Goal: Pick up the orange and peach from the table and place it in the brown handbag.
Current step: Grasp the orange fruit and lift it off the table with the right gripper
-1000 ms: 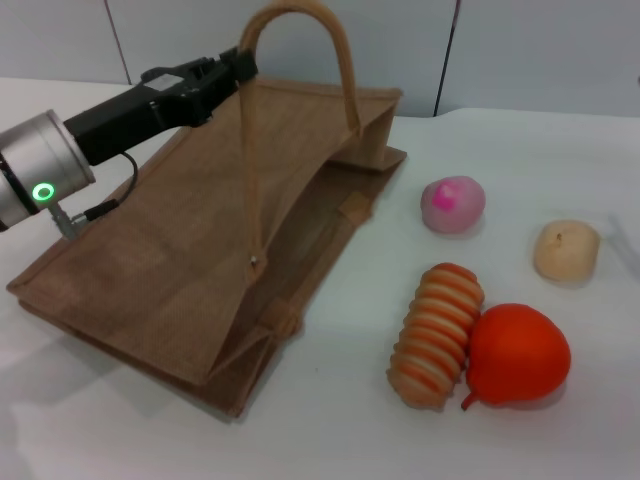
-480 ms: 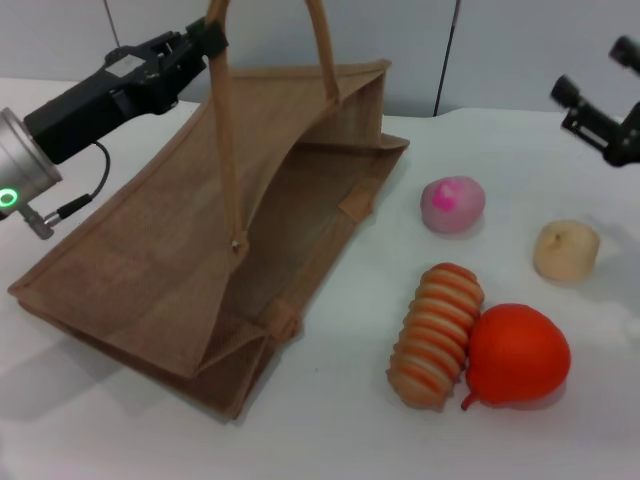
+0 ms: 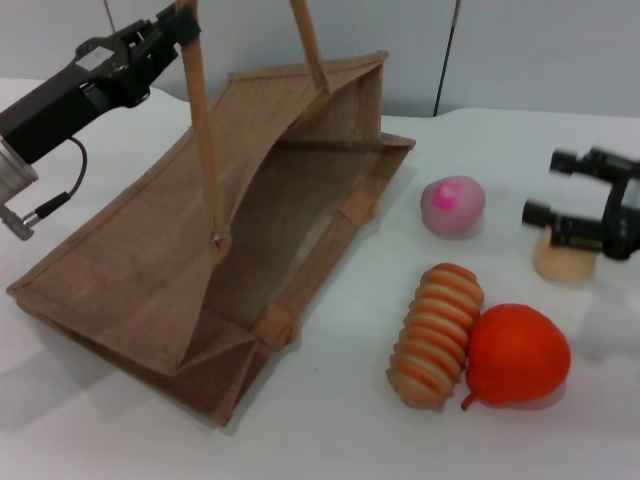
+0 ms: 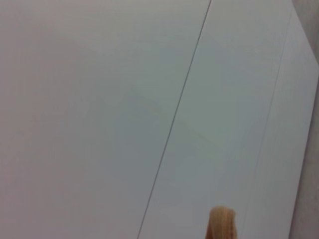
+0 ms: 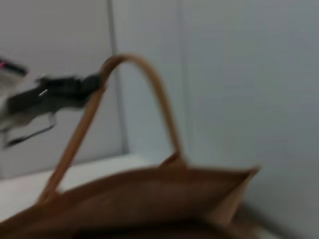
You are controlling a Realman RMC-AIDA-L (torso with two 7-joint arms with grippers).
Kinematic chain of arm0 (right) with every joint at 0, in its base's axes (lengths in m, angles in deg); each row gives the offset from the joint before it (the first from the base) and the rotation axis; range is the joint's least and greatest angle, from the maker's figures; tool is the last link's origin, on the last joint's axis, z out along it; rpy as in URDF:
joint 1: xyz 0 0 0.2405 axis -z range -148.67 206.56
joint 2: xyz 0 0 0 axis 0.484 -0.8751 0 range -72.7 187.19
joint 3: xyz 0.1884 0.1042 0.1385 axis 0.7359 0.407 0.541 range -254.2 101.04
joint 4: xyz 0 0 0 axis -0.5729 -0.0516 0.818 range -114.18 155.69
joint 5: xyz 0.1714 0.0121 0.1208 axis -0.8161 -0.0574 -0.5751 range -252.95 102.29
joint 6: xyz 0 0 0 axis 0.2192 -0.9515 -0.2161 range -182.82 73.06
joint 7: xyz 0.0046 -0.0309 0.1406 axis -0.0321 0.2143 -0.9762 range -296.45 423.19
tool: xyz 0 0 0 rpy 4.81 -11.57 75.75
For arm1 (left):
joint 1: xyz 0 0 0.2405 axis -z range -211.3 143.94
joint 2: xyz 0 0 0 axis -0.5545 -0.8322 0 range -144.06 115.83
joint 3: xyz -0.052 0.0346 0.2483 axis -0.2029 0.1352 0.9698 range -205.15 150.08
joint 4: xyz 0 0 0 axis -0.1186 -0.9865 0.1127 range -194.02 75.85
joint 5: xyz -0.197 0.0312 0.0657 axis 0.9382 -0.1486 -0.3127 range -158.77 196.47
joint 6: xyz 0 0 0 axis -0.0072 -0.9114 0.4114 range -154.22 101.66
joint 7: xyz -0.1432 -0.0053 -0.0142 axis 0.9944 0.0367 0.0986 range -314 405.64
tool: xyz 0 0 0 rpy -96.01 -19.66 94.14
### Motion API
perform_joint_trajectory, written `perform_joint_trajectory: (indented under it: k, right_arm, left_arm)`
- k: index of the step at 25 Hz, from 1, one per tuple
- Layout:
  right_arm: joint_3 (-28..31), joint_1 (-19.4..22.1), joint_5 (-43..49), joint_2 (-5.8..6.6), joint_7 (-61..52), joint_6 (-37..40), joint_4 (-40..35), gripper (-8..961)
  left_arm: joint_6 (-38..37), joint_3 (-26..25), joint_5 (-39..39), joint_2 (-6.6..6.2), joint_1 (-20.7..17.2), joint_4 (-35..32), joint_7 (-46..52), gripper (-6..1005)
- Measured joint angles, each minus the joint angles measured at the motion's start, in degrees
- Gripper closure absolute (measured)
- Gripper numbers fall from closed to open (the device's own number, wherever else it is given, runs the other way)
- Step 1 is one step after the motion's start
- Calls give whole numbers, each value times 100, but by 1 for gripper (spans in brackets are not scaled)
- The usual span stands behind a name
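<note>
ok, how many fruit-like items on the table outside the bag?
4: peach right of the brown handbag; beige fruit under the right hand; striped oblong item touching the orange.

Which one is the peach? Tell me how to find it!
Start at the big brown handbag lying on the white table. Just past its open end sits the peach, farther back than the striped oblong fruit and the large orange. It is the only small, pale pink round fruit, with a bright magenta patch on top.
</note>
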Motion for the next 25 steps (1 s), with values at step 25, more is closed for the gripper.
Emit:
perform_joint_trajectory:
  k: [25]
  right_arm:
    - [39,-117,2952,-185,-2155,335,-1016,106]
  left_arm:
    - [-79,-208,-4,-4,-19,28,-30,886]
